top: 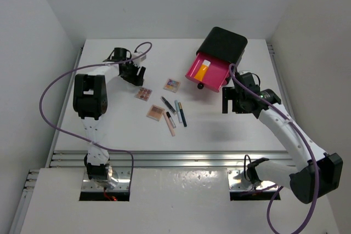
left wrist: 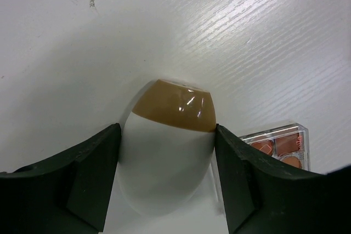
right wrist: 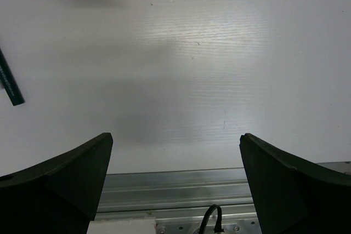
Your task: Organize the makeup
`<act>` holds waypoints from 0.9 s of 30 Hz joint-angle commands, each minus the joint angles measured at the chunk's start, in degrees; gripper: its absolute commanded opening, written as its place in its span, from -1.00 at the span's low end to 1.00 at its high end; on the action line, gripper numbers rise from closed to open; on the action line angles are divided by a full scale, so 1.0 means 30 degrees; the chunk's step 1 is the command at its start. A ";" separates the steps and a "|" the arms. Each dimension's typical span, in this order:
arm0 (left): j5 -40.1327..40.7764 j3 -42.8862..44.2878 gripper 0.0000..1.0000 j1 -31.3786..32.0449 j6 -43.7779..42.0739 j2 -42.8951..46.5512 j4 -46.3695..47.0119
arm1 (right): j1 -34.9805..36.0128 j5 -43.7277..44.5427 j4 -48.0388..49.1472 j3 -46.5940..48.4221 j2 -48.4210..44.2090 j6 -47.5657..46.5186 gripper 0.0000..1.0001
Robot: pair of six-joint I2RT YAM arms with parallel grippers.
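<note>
White wood-grain table (top: pixel 109 130), white walls (top: pixel 33 53) close round it. Left gripper (left wrist: pixel 167 131) clamps the puff (left wrist: pixel 164 173) at far left — palettes (top: pixel 143 93) and pencils (top: pixel 176 112) lie mid-table. Right gripper (right wrist: pixel 175 138) gapes wide above the table's right side.

Top camera: high over the near edge, looking down across the whole white table (top: pixel 109 130). Left wrist camera: pressed close to the tabletop, sharing a square peach eyeshadow palette (left wrist: pixel 279 146) with the top view. Right wrist camera: well above the table, facing its mostly bare top, with the near aluminium rail (right wrist: pixel 175 190) at the bottom of the view.
</note>
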State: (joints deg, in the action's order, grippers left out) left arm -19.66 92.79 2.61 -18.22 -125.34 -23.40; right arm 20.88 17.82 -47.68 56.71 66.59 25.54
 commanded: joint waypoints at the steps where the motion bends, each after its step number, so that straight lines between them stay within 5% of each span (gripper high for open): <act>1: -0.0299 0.0734 -0.20 -0.0519 0.1146 0.0469 -0.1166 | 0.0157 0.0065 0.0396 0.0756 0.0157 0.0012 0.99; 17: -0.0771 0.2819 -0.40 -0.0519 0.4253 0.2256 -0.0785 | 0.0158 0.0270 0.0396 0.0580 -0.0193 0.0012 0.99; 27: 0.1307 0.7033 -0.40 0.3812 0.7091 0.3928 -0.0785 | -0.0544 0.2229 0.0981 0.0316 -0.1538 0.0920 0.99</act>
State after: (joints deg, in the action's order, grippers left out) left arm -17.02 108.20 8.23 -2.09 -119.50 -27.92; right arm 20.23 20.82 -47.22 56.71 64.62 26.55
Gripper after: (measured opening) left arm 0.688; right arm 0.994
